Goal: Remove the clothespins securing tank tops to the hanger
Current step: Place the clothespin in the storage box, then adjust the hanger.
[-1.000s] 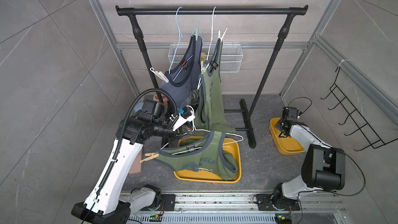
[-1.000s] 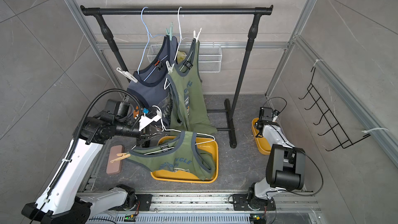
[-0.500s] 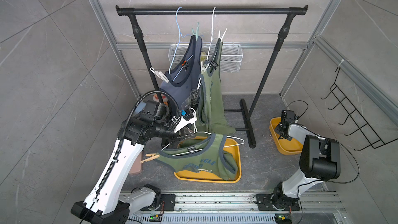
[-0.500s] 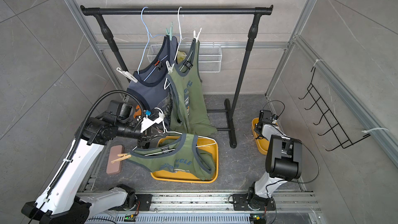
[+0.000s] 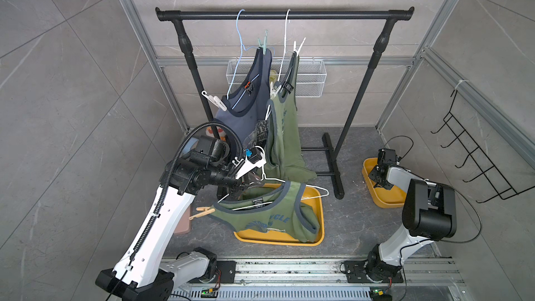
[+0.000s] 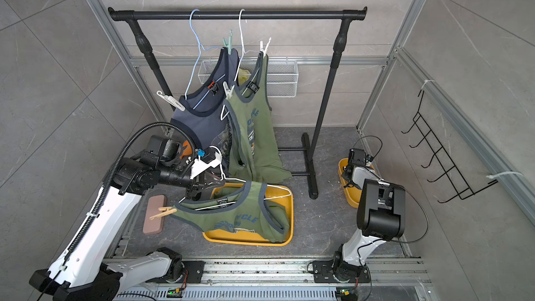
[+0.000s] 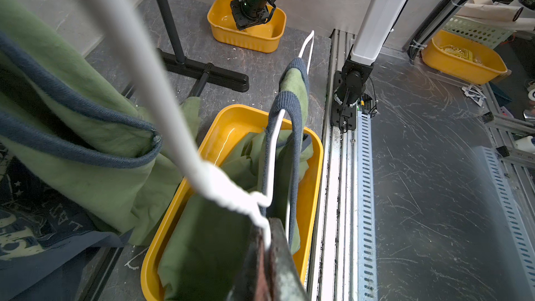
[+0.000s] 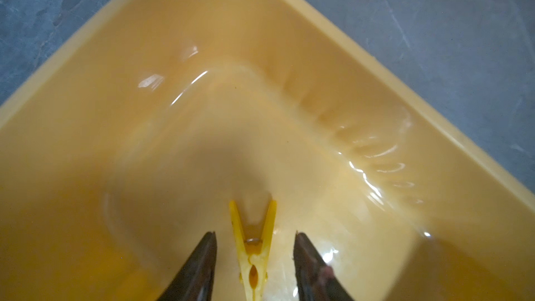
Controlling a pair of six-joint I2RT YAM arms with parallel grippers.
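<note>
The left claw point(image 7: 267, 244) was clenched on the white hanger point(image 7: 170, 111), holding the olive tank top point(image 5: 260, 218) partly raised from the large tray point(image 5: 321, 215), presumably to present its tan clothespin point(image 5: 202, 212). The right claw point(image 8: 254, 233) stood released inside the small bin point(image 8: 202, 24). A yellow clothespin point(image 8: 253, 259) lay between its jaws, touching neither.

Navy tank top point(image 5: 241, 123) and olive tank top point(image 5: 282, 140) hang pinned; second olive top point(image 5: 260, 215) sags into tray point(image 5: 315, 207); yellow clothespin point(image 8: 254, 256) lies loose.

A robotics lab cell, plainly: grey stone-look panels point(image 5: 58, 111) are framed by aluminium profiles point(image 5: 143, 39), robot arms point(image 5: 162, 221) are bolted to a slotted rail point(image 5: 289, 270) along the floor's point(image 5: 347, 227) near edge, and a perforated storage basket point(image 7: 474, 31) is glimpsed beyond the enclosure.
</note>
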